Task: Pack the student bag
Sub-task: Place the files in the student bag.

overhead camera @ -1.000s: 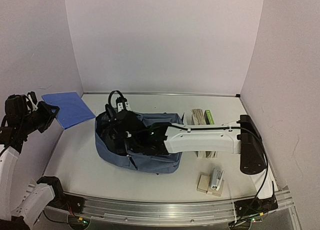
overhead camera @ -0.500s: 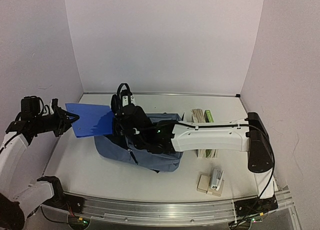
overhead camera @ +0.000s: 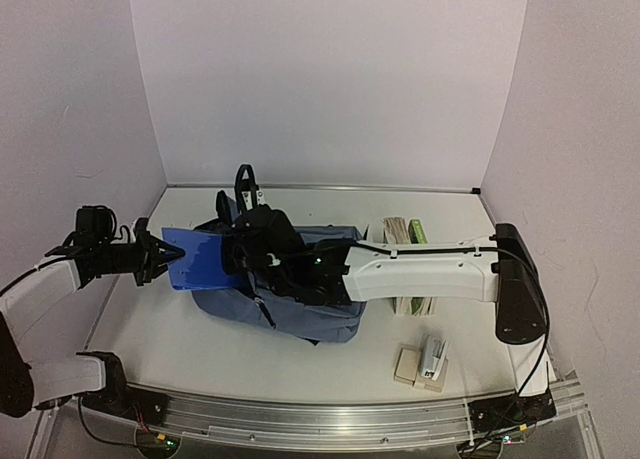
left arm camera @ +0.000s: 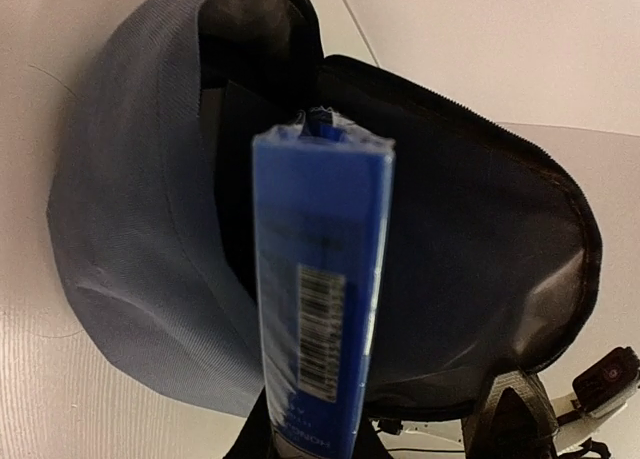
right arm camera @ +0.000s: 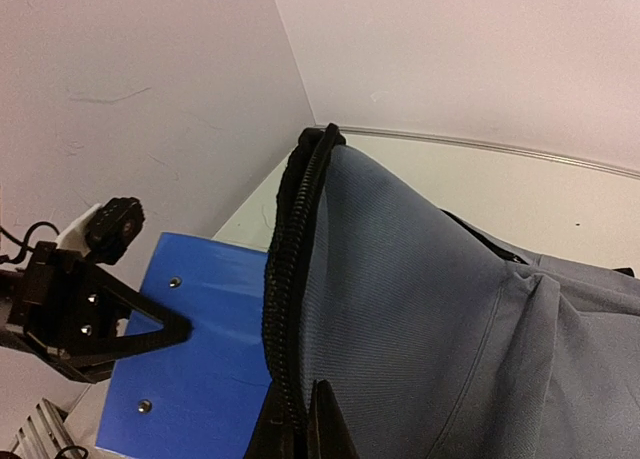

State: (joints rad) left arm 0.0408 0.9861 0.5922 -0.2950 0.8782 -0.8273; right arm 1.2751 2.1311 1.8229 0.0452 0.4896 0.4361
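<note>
Left of centre on the surface, the left gripper [overhead camera: 168, 251] clamps a blue folder [overhead camera: 205, 261] whose leading edge sits at the mouth of the student bag [overhead camera: 300, 317], which lies mid-surface. The closed right gripper [overhead camera: 250, 244] pinches the bag's rim up. Coming in off-line, the folder could snag the zipper. A second ago it was by the left wall.

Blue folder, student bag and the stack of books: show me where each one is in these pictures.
blue folder [overhead camera: 200, 261]: top external view, on its flat cover.
student bag [overhead camera: 300, 324]: top external view, on its near fabric side.
stack of books [overhead camera: 403, 232]: top external view, on the far end beyond the arm.
</note>
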